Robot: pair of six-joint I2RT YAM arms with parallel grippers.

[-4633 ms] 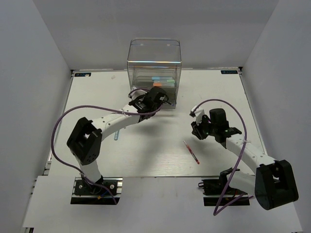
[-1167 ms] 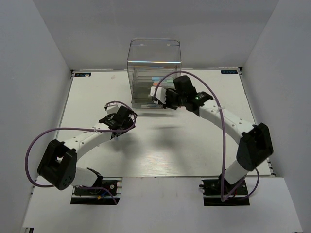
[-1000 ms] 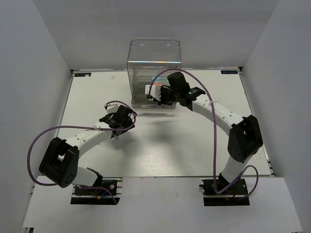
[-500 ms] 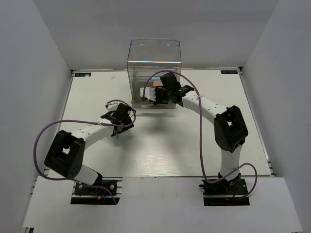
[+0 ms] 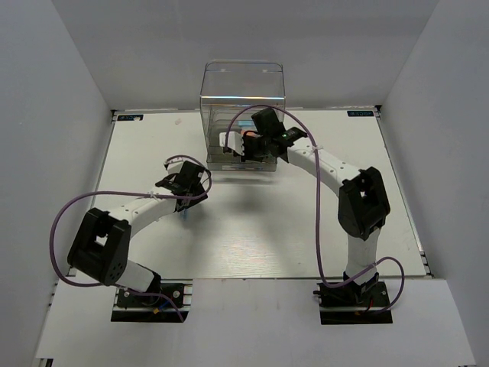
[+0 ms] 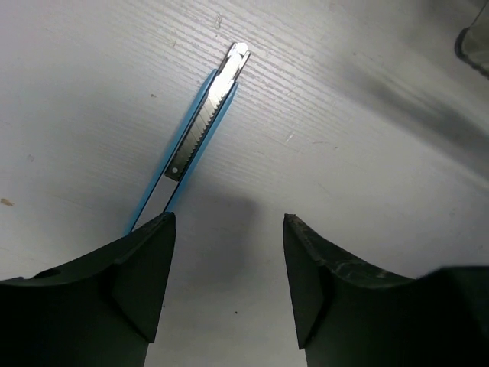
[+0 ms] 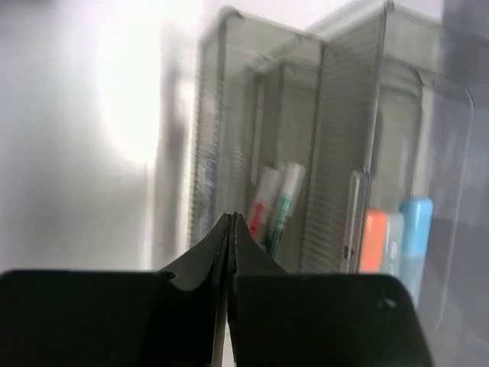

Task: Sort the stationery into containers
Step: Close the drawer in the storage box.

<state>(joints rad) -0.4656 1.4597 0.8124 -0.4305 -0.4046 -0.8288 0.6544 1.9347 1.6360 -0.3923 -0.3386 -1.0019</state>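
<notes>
looking down from above, the left gripper [image 5: 185,191] hangs low over the table [image 5: 306,229], with a sliver of the blue cutter [image 5: 184,215] showing just beside it. the right gripper [image 5: 243,147] is up against the front of the clear organiser [image 5: 242,84].

from the left wrist, the jaws stand apart with nothing between them. the cutter [image 6: 202,130] lies flat ahead, nearer one finger and slanting away. it looks light, stiff and slick. lying so thin, it will likely skid, so pinch across the narrow mid-body, clear of the metal tip. nothing crowds it.

from the right wrist, the fingers are pressed together, empty. pens and markers [image 7: 281,200] already sit in the organiser's slots. that arm may block the drawers.
</notes>
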